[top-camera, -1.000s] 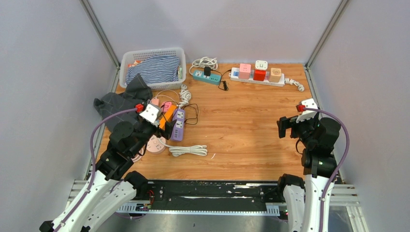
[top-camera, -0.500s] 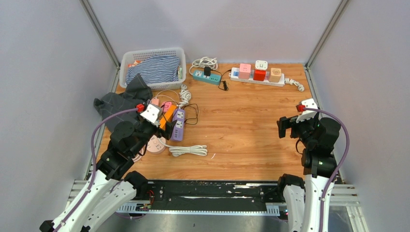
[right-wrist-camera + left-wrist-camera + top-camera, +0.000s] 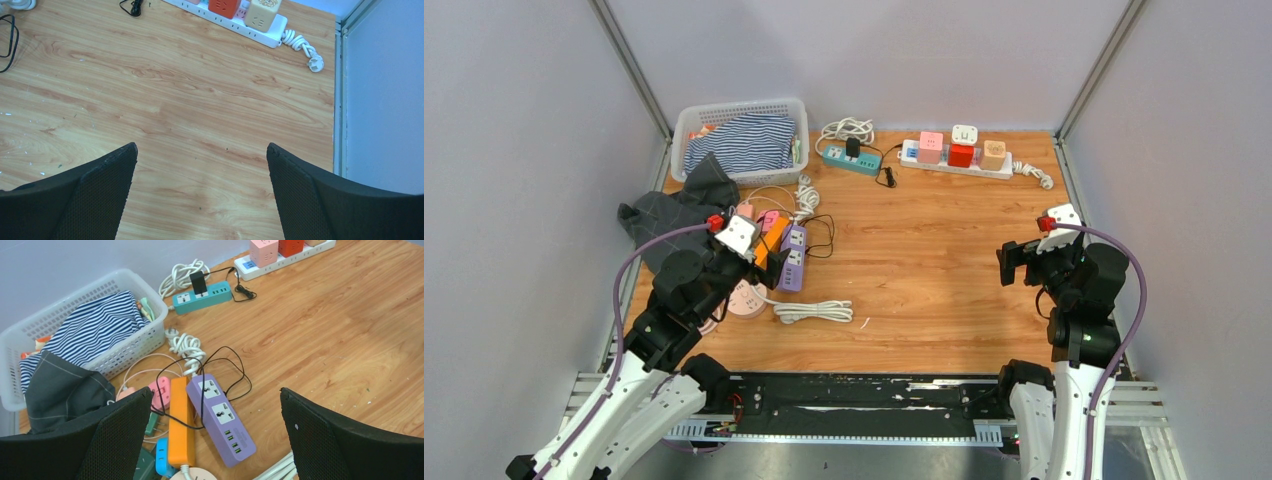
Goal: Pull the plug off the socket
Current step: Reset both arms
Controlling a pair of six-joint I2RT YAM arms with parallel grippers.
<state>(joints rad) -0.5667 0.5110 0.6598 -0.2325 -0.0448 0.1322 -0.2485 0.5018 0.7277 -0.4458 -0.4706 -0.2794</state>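
The job has not started yet. The black plug (image 3: 852, 146) sits in the teal socket strip (image 3: 837, 157) at the far side of the bench (image 3: 924, 270), near the middle. The left fingers (image 3: 120, 440) are wide open and hold nothing, near the purple strip (image 3: 220, 420) on the left. The right fingers (image 3: 90, 195) are wide open and empty too, over bare wood on the right. Both are well apart from the plug. One must reach it, grab it and pull it out.

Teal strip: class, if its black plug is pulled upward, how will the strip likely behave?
The strip looks small and lies loose, so it would probably lift with the plug. Its coiled cord seems floppy and would hardly anchor it.
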